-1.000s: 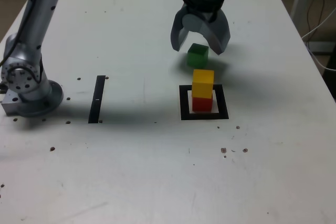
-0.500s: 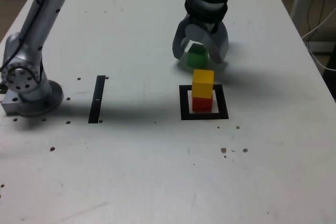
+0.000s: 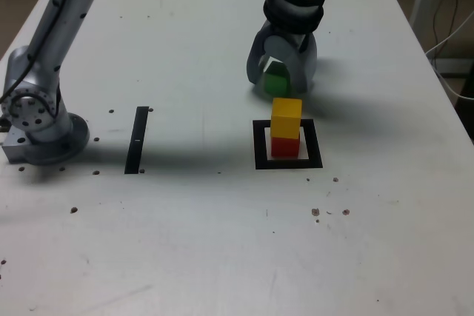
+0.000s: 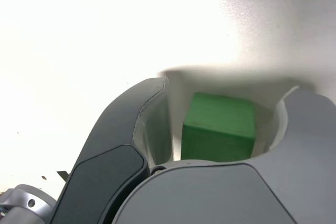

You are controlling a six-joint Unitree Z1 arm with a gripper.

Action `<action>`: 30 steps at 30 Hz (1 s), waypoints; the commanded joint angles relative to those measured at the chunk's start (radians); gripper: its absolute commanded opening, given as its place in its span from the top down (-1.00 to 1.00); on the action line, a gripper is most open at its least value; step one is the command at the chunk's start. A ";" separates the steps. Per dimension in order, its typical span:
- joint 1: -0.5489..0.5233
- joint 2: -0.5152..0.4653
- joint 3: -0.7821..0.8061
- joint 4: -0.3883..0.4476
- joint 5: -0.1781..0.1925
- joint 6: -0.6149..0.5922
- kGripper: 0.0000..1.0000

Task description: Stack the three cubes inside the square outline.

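The green cube (image 3: 275, 78) rests on the white table just behind the square outline (image 3: 289, 163). My gripper (image 3: 279, 83) is lowered over it, one finger on each side. In the wrist view the green cube (image 4: 220, 127) sits between the grey fingers (image 4: 142, 124) of my gripper (image 4: 228, 92), with a thin strip of table showing on both sides, so the jaws are open and narrow around it. Inside the outline the yellow cube (image 3: 286, 116) stands on the red cube (image 3: 285, 146).
The arm's base (image 3: 41, 120) stands at the exterior view's left. A narrow black strip (image 3: 137, 138) lies between the base and the outline. Small dark specks dot the table. Cables hang past the table's edge on the exterior view's right.
My gripper has come down from above the green cube to straddle it, and its jaws have narrowed a lot. The cubes have not moved.
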 commanded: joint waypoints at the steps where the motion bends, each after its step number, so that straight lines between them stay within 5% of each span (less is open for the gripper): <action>1: -0.002 -0.001 -0.002 0.000 0.001 -0.002 0.41; 18: -0.009 -0.016 -0.006 0.010 -0.013 -0.003 0.41; 30: -0.051 -0.138 -0.026 0.078 -0.039 -0.091 0.41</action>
